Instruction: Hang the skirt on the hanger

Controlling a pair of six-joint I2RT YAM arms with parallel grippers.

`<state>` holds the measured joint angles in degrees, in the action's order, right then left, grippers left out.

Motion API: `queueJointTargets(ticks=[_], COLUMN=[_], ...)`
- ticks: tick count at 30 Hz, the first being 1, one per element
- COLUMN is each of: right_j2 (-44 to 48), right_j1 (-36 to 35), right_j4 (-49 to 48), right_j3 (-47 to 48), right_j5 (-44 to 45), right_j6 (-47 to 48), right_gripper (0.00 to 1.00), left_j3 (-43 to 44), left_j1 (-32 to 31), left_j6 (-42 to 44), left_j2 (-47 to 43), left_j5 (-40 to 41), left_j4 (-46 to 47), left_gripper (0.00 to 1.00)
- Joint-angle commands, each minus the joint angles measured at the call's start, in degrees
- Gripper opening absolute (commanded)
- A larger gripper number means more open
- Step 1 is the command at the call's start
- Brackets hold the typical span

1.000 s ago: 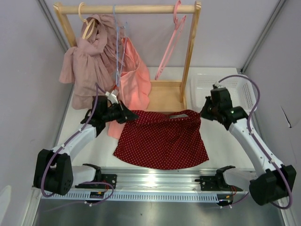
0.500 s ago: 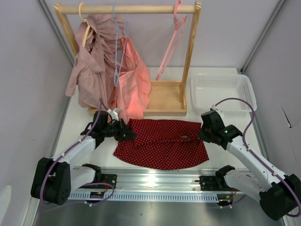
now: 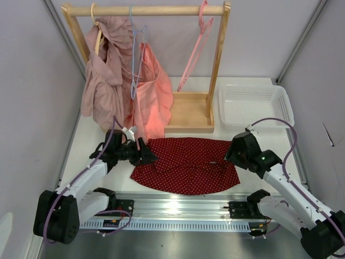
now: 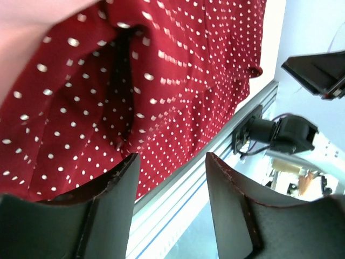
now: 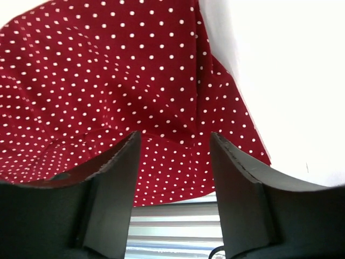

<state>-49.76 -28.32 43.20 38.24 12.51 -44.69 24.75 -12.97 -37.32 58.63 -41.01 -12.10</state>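
Top view: shows skirt spread flat and fan-shaped on the worktop, lower centre, just in front of the wooden rack. Puts left gripper at the skirt's upper left corner and right gripper at its upper right corner, both low over the cloth. Shows hanger hooked on the rack rail, upper right of centre, bare, well apart from the skirt.

Visible from above: dusty-pink garment and salmon garment on the rail at upper left, white basket at right.

Left wrist view: jaws parted, nothing between them, dotted cloth and metal rail visible through the gap.

Right wrist view: jaws parted, nothing pinched, skirt hem below, bare worktop at upper right.

Fingertip contact with cloth: cannot tell.
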Motion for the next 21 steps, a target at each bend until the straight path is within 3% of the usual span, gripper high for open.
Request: queueJointTargets(ticks=[1, 12, 21], right_j2=[1.6, 0.1, -1.6], right_j1=[-0.3, -0.4, -0.6], right_j4=[0.7, -0.7, -2.5], right_j3=[1.8, 7.1, 9.3], right_j5=[0.3, -0.8, -1.6], right_j6=[-0.8, 0.7, 1.8], right_gripper=[0.60, 0.62, 0.63], left_j3=[3.5, 6.2, 11.3], left_j1=[0.3, 0.3, 0.3], left_j6=[4.4, 3.7, 8.6], left_j2=[-2.2, -11.1, -13.5], left_j5=[-2.6, -4.1, -3.2], left_j4=[-5.7, -11.9, -17.7], left_gripper=[0.60, 0.67, 0.69])
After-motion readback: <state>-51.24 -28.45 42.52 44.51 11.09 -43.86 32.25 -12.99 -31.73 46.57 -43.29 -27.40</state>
